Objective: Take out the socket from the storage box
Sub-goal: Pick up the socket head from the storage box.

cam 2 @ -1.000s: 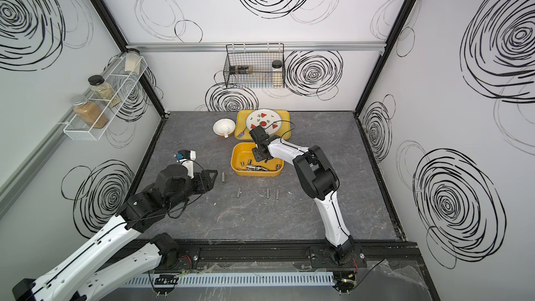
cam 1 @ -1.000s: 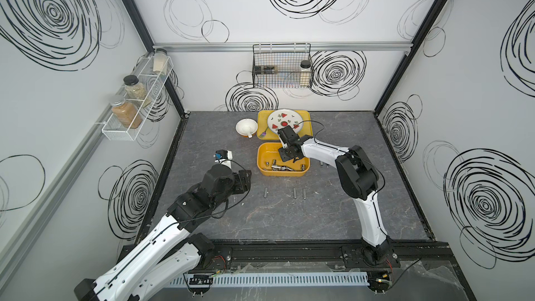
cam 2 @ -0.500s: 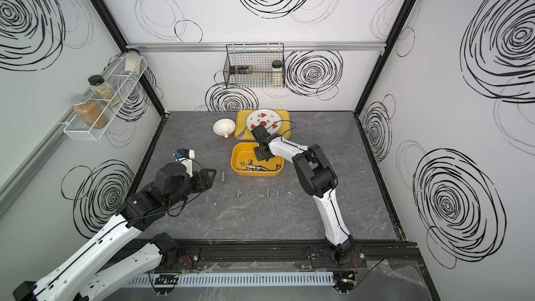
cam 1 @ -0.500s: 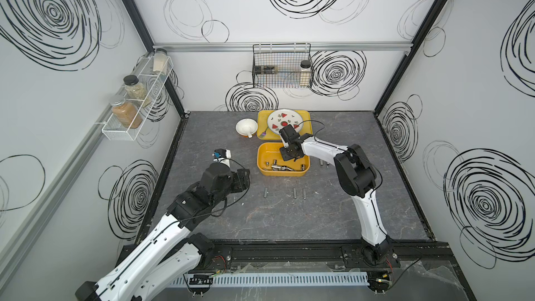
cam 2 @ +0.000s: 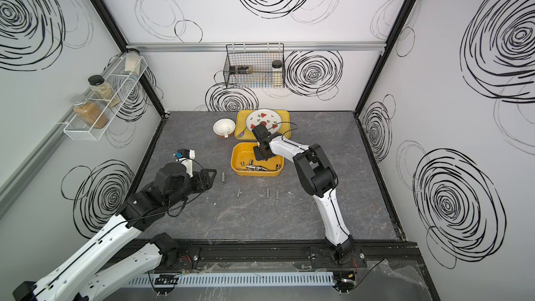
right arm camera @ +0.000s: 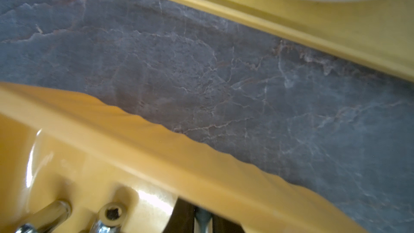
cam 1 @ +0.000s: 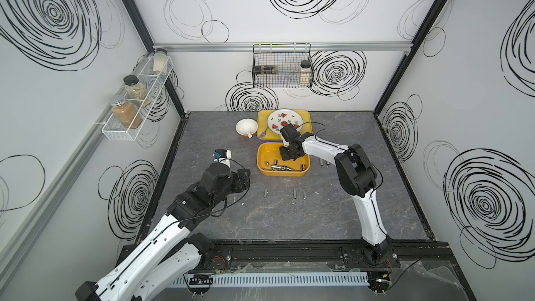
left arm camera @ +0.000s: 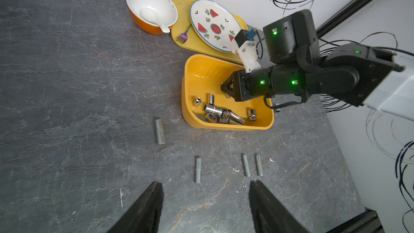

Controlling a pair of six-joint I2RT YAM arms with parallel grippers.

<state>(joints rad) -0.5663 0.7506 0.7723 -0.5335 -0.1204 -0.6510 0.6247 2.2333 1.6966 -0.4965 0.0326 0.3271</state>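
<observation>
The storage box (cam 1: pixel 262 152) (cam 2: pixel 236 154) is a deep yellow-orange tub in mid-table with several chrome sockets (cam 1: pixel 282 167) (left arm camera: pixel 215 109) lying in its near end. My right gripper (cam 1: pixel 285 154) (cam 2: pixel 258 156) (left arm camera: pixel 225 89) reaches down inside the box at its far end. In the right wrist view its dark fingers (right arm camera: pixel 186 218) are closed on a slim grey socket (right arm camera: pixel 202 219), just below the box's rim (right arm camera: pixel 156 149). My left gripper (cam 1: pixel 243 180) (left arm camera: pixel 205 198) hangs open and empty over the table, left of the box.
Loose sockets (left arm camera: pixel 160 131) (left arm camera: pixel 197 170) (left arm camera: pixel 246 165) lie on the table in front of the box, and two more (cam 1: pixel 321 162) to its right. Behind it are a flat yellow tray (cam 1: pixel 304 115) with a watermelon plate (cam 1: pixel 285 121) and a bowl (cam 1: pixel 246 127). A wire basket (cam 1: pixel 280 68) hangs on the back wall.
The right gripper's jaws have closed inside the box. The left arm has barely moved.
</observation>
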